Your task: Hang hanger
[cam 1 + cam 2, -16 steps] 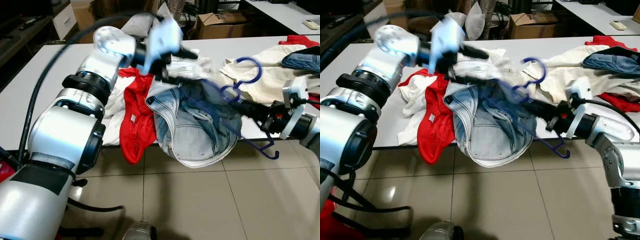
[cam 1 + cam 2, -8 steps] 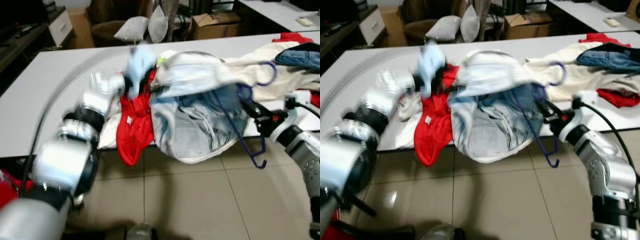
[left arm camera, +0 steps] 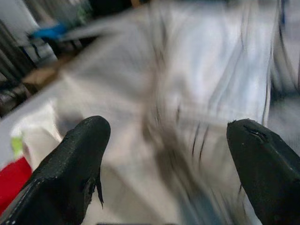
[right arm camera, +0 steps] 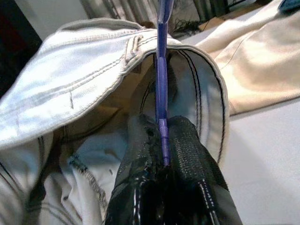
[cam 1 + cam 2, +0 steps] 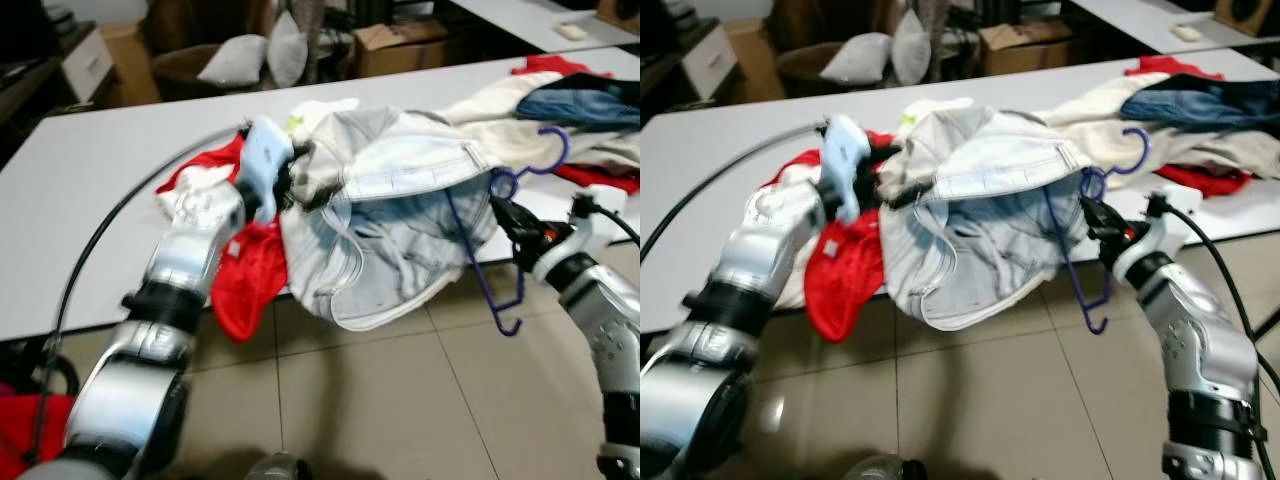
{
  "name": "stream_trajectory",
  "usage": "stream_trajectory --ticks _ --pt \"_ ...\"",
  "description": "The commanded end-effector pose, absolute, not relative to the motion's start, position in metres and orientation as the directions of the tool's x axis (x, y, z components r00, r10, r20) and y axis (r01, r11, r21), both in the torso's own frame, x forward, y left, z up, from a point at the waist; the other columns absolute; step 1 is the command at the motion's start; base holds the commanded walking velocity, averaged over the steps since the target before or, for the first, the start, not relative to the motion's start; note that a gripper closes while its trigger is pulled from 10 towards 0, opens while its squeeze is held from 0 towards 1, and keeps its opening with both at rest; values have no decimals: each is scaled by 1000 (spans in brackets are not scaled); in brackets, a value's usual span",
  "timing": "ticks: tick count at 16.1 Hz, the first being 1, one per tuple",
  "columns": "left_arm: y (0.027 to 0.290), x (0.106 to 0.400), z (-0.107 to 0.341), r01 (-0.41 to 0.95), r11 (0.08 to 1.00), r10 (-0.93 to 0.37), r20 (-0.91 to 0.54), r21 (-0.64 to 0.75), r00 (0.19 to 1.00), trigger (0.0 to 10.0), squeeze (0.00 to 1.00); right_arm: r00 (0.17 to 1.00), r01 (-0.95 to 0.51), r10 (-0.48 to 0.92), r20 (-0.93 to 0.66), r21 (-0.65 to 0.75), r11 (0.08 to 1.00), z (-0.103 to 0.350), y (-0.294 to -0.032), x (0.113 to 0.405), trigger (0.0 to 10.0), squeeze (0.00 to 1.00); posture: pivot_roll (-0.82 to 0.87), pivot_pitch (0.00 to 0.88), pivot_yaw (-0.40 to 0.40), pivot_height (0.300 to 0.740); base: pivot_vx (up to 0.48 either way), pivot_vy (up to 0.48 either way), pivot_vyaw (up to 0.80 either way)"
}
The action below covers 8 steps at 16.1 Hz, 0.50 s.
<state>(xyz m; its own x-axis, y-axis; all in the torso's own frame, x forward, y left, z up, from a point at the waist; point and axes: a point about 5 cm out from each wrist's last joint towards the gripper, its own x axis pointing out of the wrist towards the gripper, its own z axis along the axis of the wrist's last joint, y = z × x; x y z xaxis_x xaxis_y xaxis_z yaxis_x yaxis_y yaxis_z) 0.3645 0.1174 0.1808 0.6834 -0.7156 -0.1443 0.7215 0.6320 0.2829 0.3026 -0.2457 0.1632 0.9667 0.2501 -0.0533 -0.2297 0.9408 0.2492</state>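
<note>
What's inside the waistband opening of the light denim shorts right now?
The purple hanger runs into the denim shorts, pinched by the right hand. The tan inner lining shows around it. How far the hanger's arm reaches inside is covered by fabric.

A long surface (image 5: pixel 90 190) runs across the scene, with tiled floor (image 5: pixel 400 400) in front of it. A heap of clothes lies on the surface's near edge, in the middle. The denim garment (image 5: pixel 400 240) drapes over that edge toward the floor. To its left, a red garment (image 5: pixel 250 280) also hangs over the edge. The left tool (image 5: pixel 290 175) sits at the denim's left side, against the cloth. The right tool (image 5: pixel 507 215) is at the denim's right side, closed on the hanger (image 5: pixel 500 270) (its lower end hangs below the surface edge). More clothes (image 5: pixel 560 110) lie further right and behind. Cushions (image 5: pixel 250 55) and a box (image 5: pixel 395 45) stand beyond the surface.
</note>
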Motion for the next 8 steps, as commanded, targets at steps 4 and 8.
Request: stream_trajectory --ticks 4,8 --pt "112 366 171 643 677 -618 -199 358 761 10000 0 964 -256 267 -13 246 935 176 -240 308 10000 0 -9 0 124 740 0 0 0" --pt "92 351 174 774 590 -763 -156 229 627 10000 0 964 -257 267 -6 246 935 178 -241 308 10000 0 -12 0 127 740 0 0 0"
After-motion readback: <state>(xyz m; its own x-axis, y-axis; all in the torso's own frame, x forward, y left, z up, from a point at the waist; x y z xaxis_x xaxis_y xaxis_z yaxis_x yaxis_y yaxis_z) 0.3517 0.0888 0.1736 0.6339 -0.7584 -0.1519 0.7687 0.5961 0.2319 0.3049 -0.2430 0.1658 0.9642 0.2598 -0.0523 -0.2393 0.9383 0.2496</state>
